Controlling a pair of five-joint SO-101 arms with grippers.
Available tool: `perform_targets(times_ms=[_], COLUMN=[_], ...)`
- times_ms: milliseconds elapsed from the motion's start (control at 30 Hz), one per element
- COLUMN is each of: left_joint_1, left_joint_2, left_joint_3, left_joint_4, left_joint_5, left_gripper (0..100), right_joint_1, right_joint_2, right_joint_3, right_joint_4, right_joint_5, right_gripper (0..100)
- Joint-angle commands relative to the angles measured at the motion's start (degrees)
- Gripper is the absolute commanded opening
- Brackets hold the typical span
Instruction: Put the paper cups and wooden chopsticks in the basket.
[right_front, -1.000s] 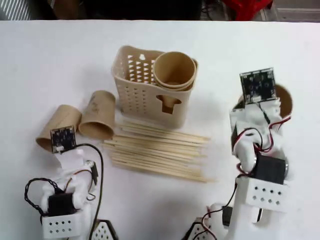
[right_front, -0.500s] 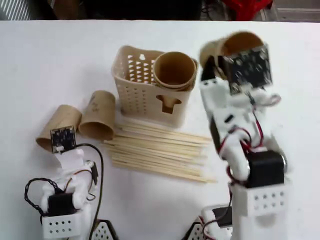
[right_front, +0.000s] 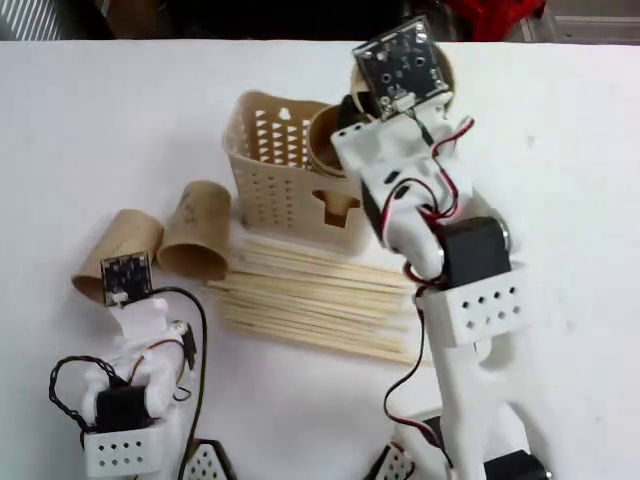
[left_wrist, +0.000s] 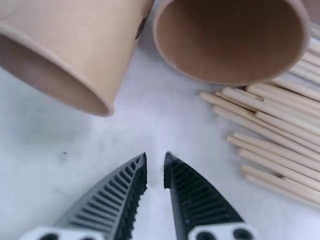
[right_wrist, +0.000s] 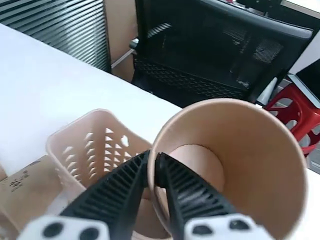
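My right gripper (right_wrist: 152, 160) is shut on the rim of a brown paper cup (right_wrist: 240, 155), one finger inside and one outside. It holds the cup tilted in the air over the right end of the cream perforated basket (right_front: 280, 180). Another paper cup (right_front: 335, 150) stands inside the basket. Two more cups (right_front: 115, 250) (right_front: 195, 230) lie on their sides left of the basket. Wooden chopsticks (right_front: 310, 300) are spread in front of the basket. My left gripper (left_wrist: 155, 159) rests low near the table just short of the two lying cups (left_wrist: 65, 45) (left_wrist: 235, 40), fingers apart with nothing held.
The white table (right_front: 560, 150) stretches open to the right and behind the basket. A black chair (right_wrist: 215, 55) and a red stool (right_wrist: 295, 115) stand beyond the far edge. The right arm's body (right_front: 470, 280) hangs above the right ends of the chopsticks.
The right arm has lifted the cup off the table at the right and swung it up and left to the basket. The left arm has stayed still.
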Motion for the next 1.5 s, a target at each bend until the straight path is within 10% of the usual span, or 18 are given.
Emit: perform_targets(times_ms=[0, 467, 867, 1167, 1467], left_joint_1=[-0.5, -0.5, -0.5, -0.5, -0.5], left_joint_2=[-0.6, -0.6, -0.6, -0.6, -0.6], left_joint_3=[-0.1, -0.1, -0.1, -0.1, -0.1], left_joint_4=[0.2, 0.2, 0.2, 0.2, 0.2], left_joint_5=[0.5, 0.5, 0.5, 0.5, 0.5], left_gripper=[8, 8, 8, 8, 8], right_joint_1=[-2.7, -3.5, -3.3, -3.3, 1.3], right_joint_2=[-0.7, 5.1, 1.5, -7.9, -26.3], right_joint_3=[-3.2, -2.7, -4.4, -1.2, 27.2], right_joint_4=[-1.7, 1.2, 12.7, 32.1, 27.1], right_joint_5=[-0.7, -0.2, -0.2, -0.2, 5.2], right_gripper=[1.7, 2.6, 32.2, 22.0, 3.3])
